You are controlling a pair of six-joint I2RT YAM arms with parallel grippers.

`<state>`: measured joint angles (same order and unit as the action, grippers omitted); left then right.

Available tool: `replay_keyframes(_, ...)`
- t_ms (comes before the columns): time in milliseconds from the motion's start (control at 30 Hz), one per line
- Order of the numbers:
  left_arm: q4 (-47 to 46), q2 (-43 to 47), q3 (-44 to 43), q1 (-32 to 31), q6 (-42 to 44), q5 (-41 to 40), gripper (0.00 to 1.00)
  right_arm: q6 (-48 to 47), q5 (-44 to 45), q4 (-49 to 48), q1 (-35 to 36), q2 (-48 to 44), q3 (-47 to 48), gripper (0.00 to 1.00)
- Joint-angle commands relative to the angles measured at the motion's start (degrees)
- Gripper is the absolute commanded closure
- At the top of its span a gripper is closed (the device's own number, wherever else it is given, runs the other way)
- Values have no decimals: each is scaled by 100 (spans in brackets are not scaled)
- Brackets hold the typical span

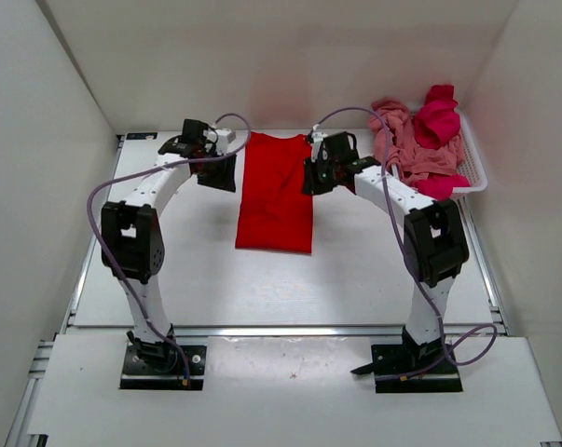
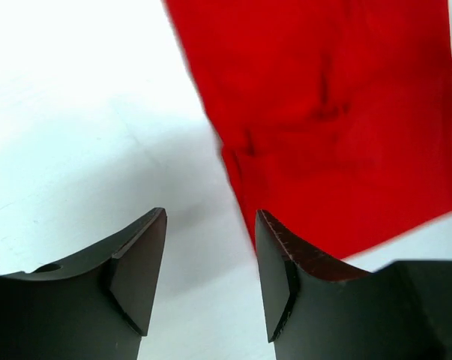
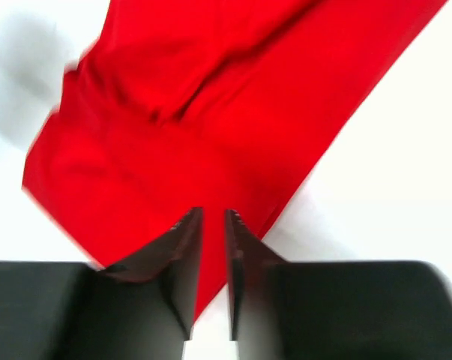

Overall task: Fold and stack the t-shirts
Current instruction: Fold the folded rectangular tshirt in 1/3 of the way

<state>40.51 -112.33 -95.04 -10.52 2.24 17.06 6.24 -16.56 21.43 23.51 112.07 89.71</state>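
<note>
A bright red t-shirt lies flat in the middle of the table, folded into a long narrow strip running front to back. My left gripper hovers at the strip's far left edge. In the left wrist view it is open over bare table, with the red t-shirt just right of its right finger. My right gripper hangs over the strip's far right edge. Its jaws stand only a narrow slit apart, with nothing between them and the red t-shirt below. A salmon pink t-shirt and a magenta t-shirt lie crumpled in the basket.
A white mesh basket stands at the back right corner, against the right wall. White walls close in the table on the left, back and right. Both arms' bases are bolted at the near edge.
</note>
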Motion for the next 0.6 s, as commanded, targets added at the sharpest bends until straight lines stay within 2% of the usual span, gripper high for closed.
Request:
replay_keyframes(0,404,651,284,-571,1285,395,39,-9,-67,-16,189,-519,-532,85)
replay_keyframes(100,476,643,609,-1021,1534,280,37,245,-198,-78,216,-598,-999,92)
replay_keyframes(200,-60,529,838,-1267,1280,360,29,369,-252,-139,277,-529,-1201,93)
replay_keyframes(333,-351,-41,611,-1321,823,-105,26,492,-94,-174,295,-283,-1316,94)
replay_keyframes(433,-237,-446,426,-1067,602,-519,28,448,56,-131,242,-169,-1299,95)
replay_keyframes(533,105,-483,197,-803,462,-319,34,369,65,-26,128,-378,-1263,89)
replay_keyframes(567,54,-369,275,-793,470,-187,33,317,-40,53,84,-423,-1254,79)
